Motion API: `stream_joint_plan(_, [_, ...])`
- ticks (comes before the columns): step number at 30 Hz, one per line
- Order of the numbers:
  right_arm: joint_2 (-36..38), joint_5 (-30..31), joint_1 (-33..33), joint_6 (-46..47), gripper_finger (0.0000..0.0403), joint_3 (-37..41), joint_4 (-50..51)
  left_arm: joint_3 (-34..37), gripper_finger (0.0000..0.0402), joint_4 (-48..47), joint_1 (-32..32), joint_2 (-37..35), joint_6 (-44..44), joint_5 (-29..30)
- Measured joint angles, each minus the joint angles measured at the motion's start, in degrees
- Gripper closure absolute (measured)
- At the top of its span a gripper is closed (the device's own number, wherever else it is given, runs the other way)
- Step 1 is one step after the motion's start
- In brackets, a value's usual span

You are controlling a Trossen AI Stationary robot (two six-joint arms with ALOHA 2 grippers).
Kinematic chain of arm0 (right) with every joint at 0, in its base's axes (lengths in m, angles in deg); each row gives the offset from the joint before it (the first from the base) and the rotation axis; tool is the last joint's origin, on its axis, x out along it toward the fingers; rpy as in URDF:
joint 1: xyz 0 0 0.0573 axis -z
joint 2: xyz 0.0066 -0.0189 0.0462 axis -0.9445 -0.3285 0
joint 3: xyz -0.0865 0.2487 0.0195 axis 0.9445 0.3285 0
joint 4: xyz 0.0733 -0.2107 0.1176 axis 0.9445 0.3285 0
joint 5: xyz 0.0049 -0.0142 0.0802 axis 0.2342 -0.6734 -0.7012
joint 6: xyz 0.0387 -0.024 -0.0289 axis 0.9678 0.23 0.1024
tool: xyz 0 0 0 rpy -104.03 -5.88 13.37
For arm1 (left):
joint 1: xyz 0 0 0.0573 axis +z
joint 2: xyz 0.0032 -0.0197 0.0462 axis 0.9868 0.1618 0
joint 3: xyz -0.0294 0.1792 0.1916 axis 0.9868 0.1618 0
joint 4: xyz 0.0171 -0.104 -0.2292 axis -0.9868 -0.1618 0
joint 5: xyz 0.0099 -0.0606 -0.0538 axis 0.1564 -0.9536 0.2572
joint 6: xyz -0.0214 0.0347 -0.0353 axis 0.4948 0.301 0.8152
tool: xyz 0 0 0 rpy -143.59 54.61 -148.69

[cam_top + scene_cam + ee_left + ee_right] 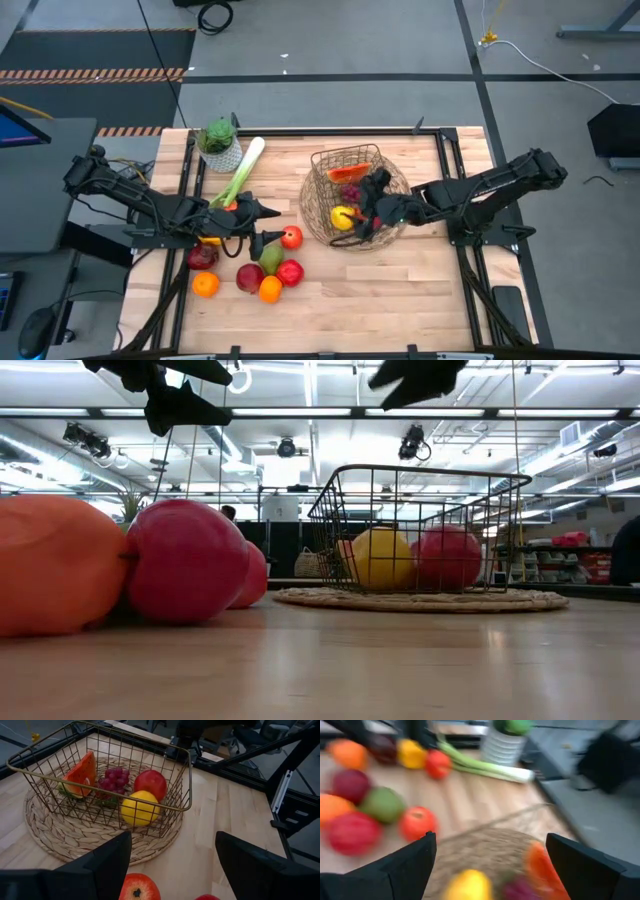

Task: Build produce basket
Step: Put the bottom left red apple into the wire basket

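My left gripper (268,224) hangs open high above a red apple (291,237) on the tabletop (400,290); my right gripper (368,212), also open, hovers over the basket (345,157).

Both grippers, left (268,224) and right (362,213) (fingers spread).

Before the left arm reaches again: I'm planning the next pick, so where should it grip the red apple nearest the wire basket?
Grip the round red apple across its widest middle, coming straight down. It sits stem-dimple up, and the left gripper hovers open high above it. Judging by the high view, the green pear crowds its near side, so close the jaws along the clear sides.
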Motion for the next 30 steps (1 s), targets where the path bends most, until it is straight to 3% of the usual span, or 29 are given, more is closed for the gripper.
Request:
stream_joint_plan(4, [-0.02,-6.62,0.00,4.85,0.0021,0.00,-1.38,0.00,0.0108,0.00,0.00,0.00,0.00,0.00])
stream_joint_plan(12, [-5.07,-7.86,-1.00,9.82,0.0020,-0.07,-6.85,0.00,0.0108,-0.07,0.04,0.00,0.26,0.02])
stream_joint_plan(20, [-19.44,-24.76,-2.97,6.78,0.0022,-0.04,-26.67,0.00,0.0108,-0.37,-0.33,0.00,2.38,2.43])
stream_joint_plan(25, [-23.52,-24.70,-3.58,5.10,0.0027,0.00,-33.19,0.00,0.0108,-0.42,-1.77,-0.10,1.69,5.96])
stream_joint_plan(30, [-27.52,-22.97,-5.40,-2.89,0.0027,0.00,-39.58,0.00,0.0108,-0.31,-3.29,-0.31,0.90,9.82])
